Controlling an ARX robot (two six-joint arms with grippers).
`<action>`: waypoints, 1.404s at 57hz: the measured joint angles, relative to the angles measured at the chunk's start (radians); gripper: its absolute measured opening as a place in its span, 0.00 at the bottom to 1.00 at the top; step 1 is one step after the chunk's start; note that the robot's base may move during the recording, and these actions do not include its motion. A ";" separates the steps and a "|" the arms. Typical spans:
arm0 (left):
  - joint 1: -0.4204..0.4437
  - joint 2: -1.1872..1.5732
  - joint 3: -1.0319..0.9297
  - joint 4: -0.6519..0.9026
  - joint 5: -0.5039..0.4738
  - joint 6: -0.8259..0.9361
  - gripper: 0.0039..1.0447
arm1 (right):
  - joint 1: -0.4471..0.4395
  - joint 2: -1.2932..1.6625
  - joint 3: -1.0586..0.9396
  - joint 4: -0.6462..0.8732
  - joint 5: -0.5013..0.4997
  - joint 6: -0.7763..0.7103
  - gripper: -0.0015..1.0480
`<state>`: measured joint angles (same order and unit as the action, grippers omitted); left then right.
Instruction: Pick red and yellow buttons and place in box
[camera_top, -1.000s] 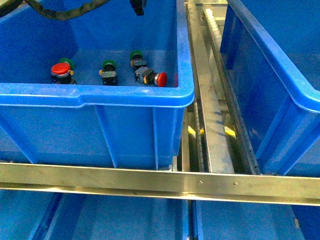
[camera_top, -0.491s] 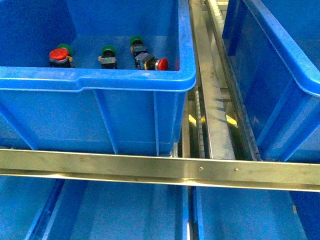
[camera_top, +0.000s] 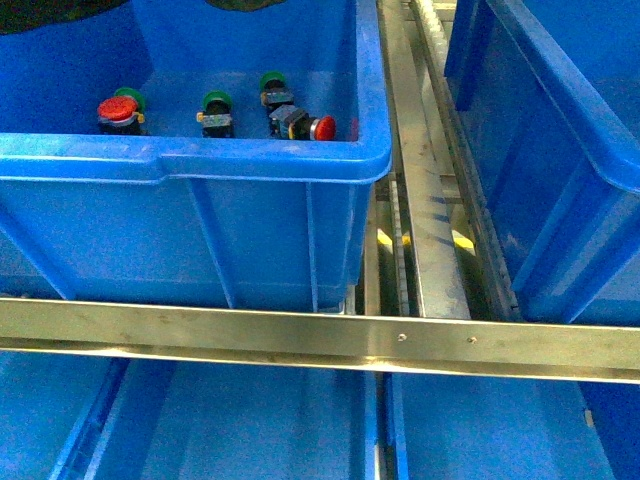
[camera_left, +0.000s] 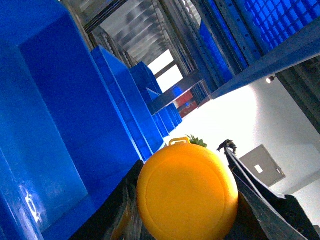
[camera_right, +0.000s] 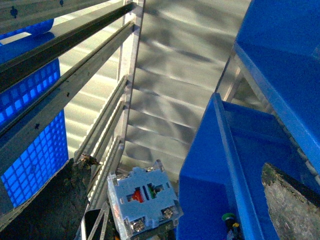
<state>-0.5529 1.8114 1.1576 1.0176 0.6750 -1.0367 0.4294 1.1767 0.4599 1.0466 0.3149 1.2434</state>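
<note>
While my left gripper (camera_left: 187, 205) is clenched on the yellow button (camera_left: 186, 190), cap squeezed between both dark fingers (camera_left: 262, 205), I can't tell whether the right gripper (camera_right: 175, 165) grips the grey-blue block (camera_right: 145, 202) beside one finger. Front view: upright red button (camera_top: 117, 110) near the left wall of the blue bin (camera_top: 200, 165), tipped red button (camera_top: 320, 127) just beside a green button (camera_top: 272, 88), another green button (camera_top: 216, 105) between.
</note>
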 joint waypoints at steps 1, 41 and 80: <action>0.000 0.002 0.003 0.000 0.000 0.000 0.31 | 0.001 0.001 0.003 0.000 0.000 -0.003 0.94; -0.036 0.049 0.072 -0.045 -0.002 0.004 0.31 | -0.011 -0.007 0.013 -0.005 -0.009 -0.014 0.94; -0.071 0.072 0.081 -0.069 -0.024 0.018 0.31 | -0.038 -0.053 0.016 -0.050 -0.001 -0.020 0.52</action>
<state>-0.6243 1.8832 1.2388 0.9485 0.6506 -1.0183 0.3912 1.1236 0.4763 0.9962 0.3141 1.2232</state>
